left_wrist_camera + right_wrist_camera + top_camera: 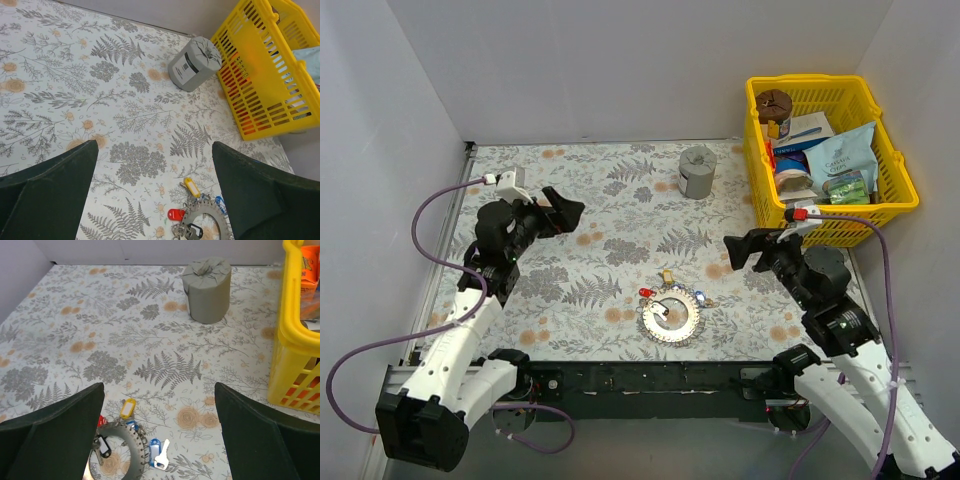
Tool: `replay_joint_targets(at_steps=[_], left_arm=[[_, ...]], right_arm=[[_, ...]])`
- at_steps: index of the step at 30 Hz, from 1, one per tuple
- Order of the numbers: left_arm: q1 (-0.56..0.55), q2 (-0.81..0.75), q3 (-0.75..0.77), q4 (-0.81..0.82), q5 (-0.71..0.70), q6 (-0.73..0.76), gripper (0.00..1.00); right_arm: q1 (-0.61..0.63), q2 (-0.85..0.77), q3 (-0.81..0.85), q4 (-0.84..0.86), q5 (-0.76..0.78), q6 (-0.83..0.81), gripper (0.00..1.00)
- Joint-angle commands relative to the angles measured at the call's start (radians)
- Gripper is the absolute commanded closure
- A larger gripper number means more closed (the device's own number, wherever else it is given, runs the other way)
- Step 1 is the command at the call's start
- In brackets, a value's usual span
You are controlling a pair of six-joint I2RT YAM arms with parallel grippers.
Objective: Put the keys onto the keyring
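Note:
The keyring (682, 327), a broad silver ring with a jagged rim, lies flat near the table's front edge. Keys cluster around it: a red-tagged one (645, 292) at its left, a yellow-tagged one (666, 275) behind it, a blue one (701, 297) at its right. In the right wrist view the keyring (130, 440) has a black-tagged key (103, 447) inside it and a blue tag with a silver key (162, 458) beside it. My left gripper (565, 212) hangs open, high at the left. My right gripper (735, 250) is open too, right of the keys. Neither holds anything.
A grey paper-wrapped roll (697, 172) stands at the back, middle. A yellow basket (840, 212) full of packets fills the back right corner. White walls close the table at the left and back. The floral cloth covers the whole table.

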Motion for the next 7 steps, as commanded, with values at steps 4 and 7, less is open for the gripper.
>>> replay_joint_targets(at_steps=[4, 7], left_arm=[[0.004, 0.020, -0.048, 0.103, -0.077, 0.074, 0.02], [0.003, 0.030, -0.087, 0.167, -0.165, 0.067, 0.02]], right_arm=[[-0.005, 0.041, -0.145, 0.264, 0.259, -0.099, 0.01], [-0.005, 0.024, -0.283, 0.436, 0.397, -0.218, 0.01]])
